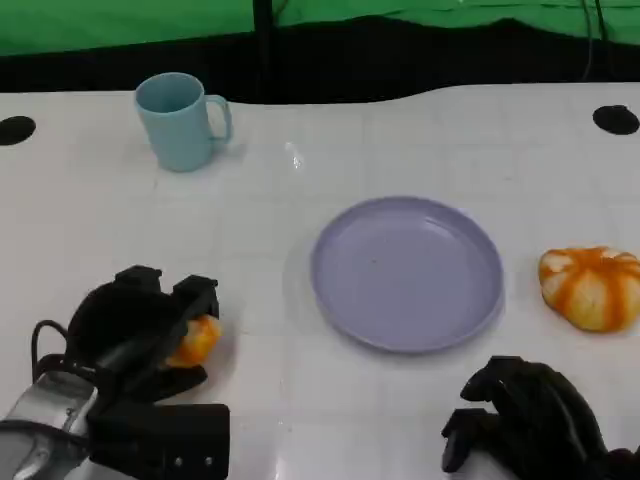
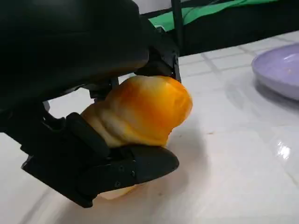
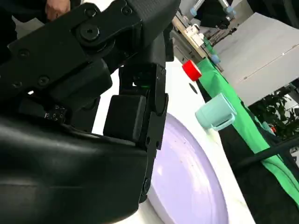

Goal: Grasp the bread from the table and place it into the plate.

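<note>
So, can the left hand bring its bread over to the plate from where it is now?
Probably yes. The left hand already holds the bread, and the bare table lies between it and the empty plate.

The left hand is showing a matte black rounded shell on a silver forearm, with a thin black cable looping beside it. The right hand is showing blocky black segments with round screws, and possibly small white lettering.
</note>
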`<control>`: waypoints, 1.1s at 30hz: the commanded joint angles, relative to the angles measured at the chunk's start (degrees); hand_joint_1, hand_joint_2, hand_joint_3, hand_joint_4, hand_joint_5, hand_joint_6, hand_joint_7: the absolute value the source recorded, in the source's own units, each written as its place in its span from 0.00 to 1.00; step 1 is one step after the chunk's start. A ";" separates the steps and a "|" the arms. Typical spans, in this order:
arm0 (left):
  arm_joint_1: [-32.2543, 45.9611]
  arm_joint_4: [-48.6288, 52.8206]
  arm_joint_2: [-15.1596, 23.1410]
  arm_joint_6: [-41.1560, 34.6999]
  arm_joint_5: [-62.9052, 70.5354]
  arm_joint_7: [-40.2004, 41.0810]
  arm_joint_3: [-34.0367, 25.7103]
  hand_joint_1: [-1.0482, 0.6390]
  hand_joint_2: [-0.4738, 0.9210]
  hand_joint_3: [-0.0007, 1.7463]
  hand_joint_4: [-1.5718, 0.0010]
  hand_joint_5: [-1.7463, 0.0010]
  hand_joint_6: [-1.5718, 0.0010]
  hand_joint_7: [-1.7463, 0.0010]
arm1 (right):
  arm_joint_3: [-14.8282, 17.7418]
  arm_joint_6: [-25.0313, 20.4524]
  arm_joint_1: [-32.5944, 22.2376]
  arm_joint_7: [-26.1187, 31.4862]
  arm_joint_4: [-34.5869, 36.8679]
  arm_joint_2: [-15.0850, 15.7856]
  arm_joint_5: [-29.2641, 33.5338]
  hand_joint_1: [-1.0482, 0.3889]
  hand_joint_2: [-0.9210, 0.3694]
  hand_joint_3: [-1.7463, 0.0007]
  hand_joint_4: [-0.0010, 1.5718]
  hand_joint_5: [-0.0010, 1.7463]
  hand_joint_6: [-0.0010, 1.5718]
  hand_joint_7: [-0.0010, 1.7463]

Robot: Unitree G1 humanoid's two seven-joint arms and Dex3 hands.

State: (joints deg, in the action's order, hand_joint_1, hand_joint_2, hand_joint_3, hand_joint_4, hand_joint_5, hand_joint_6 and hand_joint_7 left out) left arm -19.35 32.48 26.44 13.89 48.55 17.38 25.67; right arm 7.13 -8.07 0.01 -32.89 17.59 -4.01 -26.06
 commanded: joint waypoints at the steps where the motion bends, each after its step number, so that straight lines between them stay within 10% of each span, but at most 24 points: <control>1: -0.88 -1.33 0.52 0.90 -2.01 1.02 -2.01 0.46 0.80 0.59 0.55 0.00 0.68 0.04 | 0.45 1.00 0.48 -0.35 0.65 0.44 -0.32 0.01 0.15 1.00 0.99 0.45 1.00 0.21; 10: -1.65 -6.13 -2.16 2.72 -8.66 -1.88 -5.43 0.47 0.89 0.33 0.56 0.00 0.62 0.16 | 0.55 0.35 0.66 0.70 0.66 0.46 -0.06 0.01 0.16 1.00 0.99 0.45 1.00 0.22; 33: -18.90 10.37 -13.57 10.30 -8.28 1.26 -0.79 0.47 0.81 0.41 0.48 0.00 0.63 0.00 | -0.03 2.40 0.99 -1.50 2.35 0.46 -0.05 0.00 0.15 1.00 1.00 0.44 1.00 0.22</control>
State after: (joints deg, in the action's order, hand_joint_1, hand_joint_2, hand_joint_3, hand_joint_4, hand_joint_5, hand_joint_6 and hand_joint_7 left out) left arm -36.72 41.41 12.83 23.41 39.95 17.32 24.66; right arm 6.92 -5.98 1.26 -33.92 19.93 -3.93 -25.69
